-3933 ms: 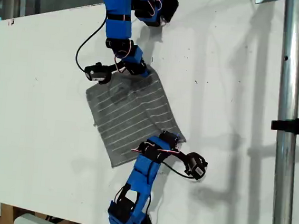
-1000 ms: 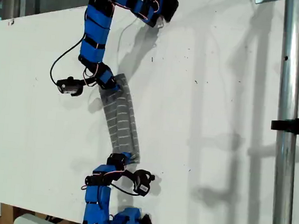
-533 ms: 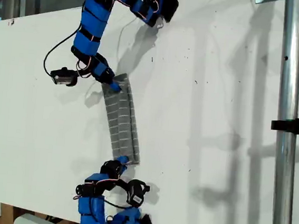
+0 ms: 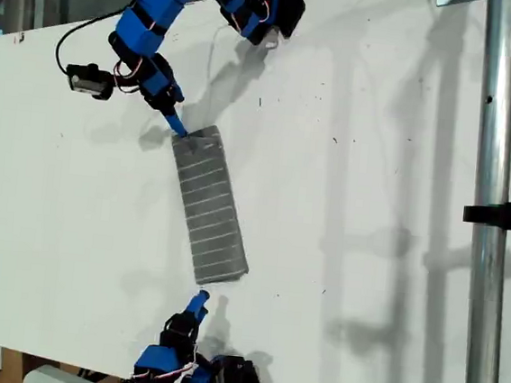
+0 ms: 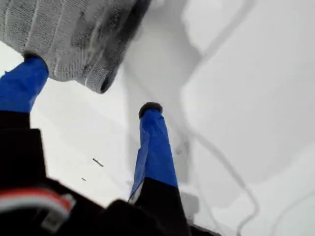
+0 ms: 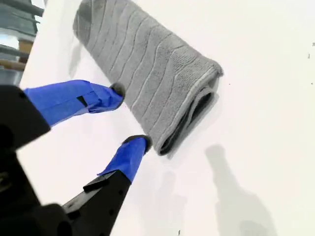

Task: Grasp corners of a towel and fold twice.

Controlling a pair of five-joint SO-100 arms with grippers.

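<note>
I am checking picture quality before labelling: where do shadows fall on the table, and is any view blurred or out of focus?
Exterior view: sharp; long soft shadows of arms and cables cross the white table. First wrist view: the towel is soft and near, and broad grey shadows lie on the table. Second wrist view: fairly sharp; my second gripper casts a faint shadow beside the towel's folded end.

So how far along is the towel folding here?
Done: the towel lies as a narrow doubled strip, so one fold is made. In hand: nothing; my first hand and my second hand are both open at its ends. Left: the second fold, halving the strip.
</note>
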